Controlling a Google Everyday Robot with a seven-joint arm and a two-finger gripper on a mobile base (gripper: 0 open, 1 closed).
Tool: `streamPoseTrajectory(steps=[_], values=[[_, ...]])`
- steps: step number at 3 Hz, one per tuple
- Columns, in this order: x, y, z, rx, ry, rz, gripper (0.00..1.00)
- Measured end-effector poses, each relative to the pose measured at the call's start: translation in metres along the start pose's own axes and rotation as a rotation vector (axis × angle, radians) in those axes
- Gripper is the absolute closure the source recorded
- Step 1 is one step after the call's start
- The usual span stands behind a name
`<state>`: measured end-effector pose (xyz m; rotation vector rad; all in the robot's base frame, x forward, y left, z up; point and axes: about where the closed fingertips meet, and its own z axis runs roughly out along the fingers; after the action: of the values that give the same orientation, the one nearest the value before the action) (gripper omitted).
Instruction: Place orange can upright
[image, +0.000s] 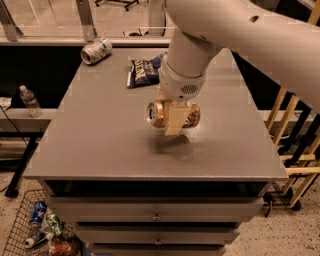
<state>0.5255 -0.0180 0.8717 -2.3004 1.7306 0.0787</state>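
**A:** How far along is it?

**B:** I'd say about midway. The gripper (175, 122) is clenched on the orange can (156, 114), with one pale finger (176, 112) across the can's near side. The can is on its side, its round end facing 9 o'clock. It sits just toward 3 o'clock of the middle of the table (100, 130), and a shadow shows on the top just below it. From that I judge it is lifted clear, not resting.

**A:** So what is done and what is left?

**B:** The grasp is done, and seemingly the lift. The can has yet to be turned on end, set down on its base and let go. It isn't upright yet.

**A:** Give me the count.

**B:** There is one orange can, one gripper and one arm (190, 65) coming in from 1 o'clock. One green can (96, 50) lies on its side at the table's 11 o'clock corner. One dark bag (142, 72) lies at 12 o'clock, well apart from the orange can.

**A:** Anything off the table?

**B:** One bottle (30, 100) stands on a ledge out at 9 o'clock. One basket (17, 220) sits on the floor at 7 o'clock, with several cans and bottles in it, too jumbled to count. I can make out two drawers (156, 210) below the top.
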Motion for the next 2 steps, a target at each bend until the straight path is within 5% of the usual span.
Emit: streamPoseTrajectory(steps=[2], values=[[0.022, -0.0117, -0.0139, 0.115, -0.443, 0.162, 1.0]])
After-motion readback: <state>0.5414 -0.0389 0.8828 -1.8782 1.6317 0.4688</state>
